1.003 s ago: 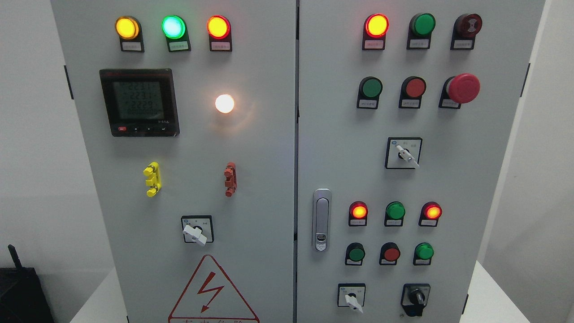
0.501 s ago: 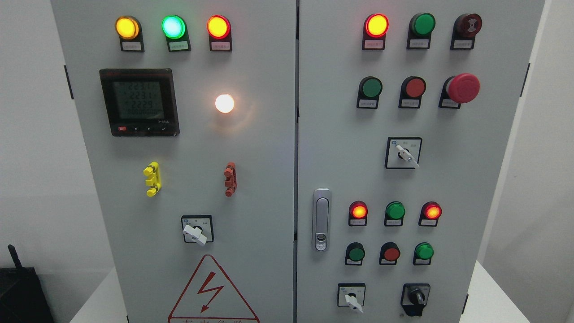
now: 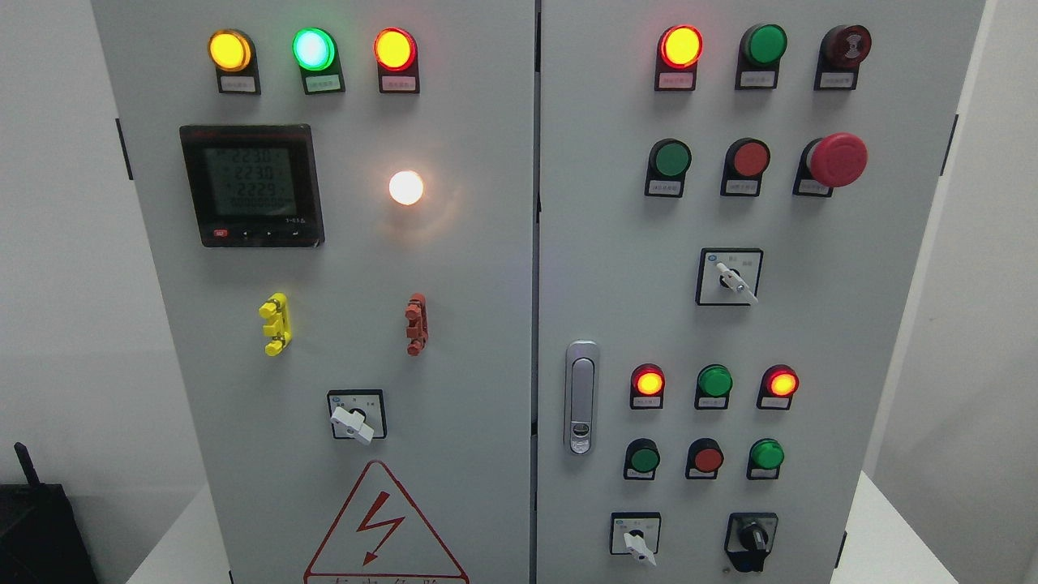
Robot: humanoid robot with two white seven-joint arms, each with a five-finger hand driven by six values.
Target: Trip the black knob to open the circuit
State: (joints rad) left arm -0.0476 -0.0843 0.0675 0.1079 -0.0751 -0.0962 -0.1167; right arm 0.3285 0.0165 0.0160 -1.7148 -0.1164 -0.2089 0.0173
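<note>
Head view, cabinet: a grey two-door control cabinet (image 3: 486, 324) fills the frame, both doors shut.
Head view, black knob: the black knob (image 3: 752, 537) sits at the lower right of the right door, in the bottom row, just right of a white-handled selector switch (image 3: 636, 539); nothing touches it.
Head view, hands: neither robot hand shows, so the state of the fingers cannot be told.
Head view, right door: a lit red lamp (image 3: 680, 45) at the top, a red mushroom button (image 3: 838, 160) below it to the right, a silver door latch (image 3: 581, 397) near the left edge of this door.
Head view, left door: a digital meter (image 3: 251, 185) with a lit display, a glowing white lamp (image 3: 405, 187) beside it, a red warning triangle (image 3: 381, 527) at the bottom.
Head view, lower left corner: a black box (image 3: 40, 531) stands beside the cabinet.
</note>
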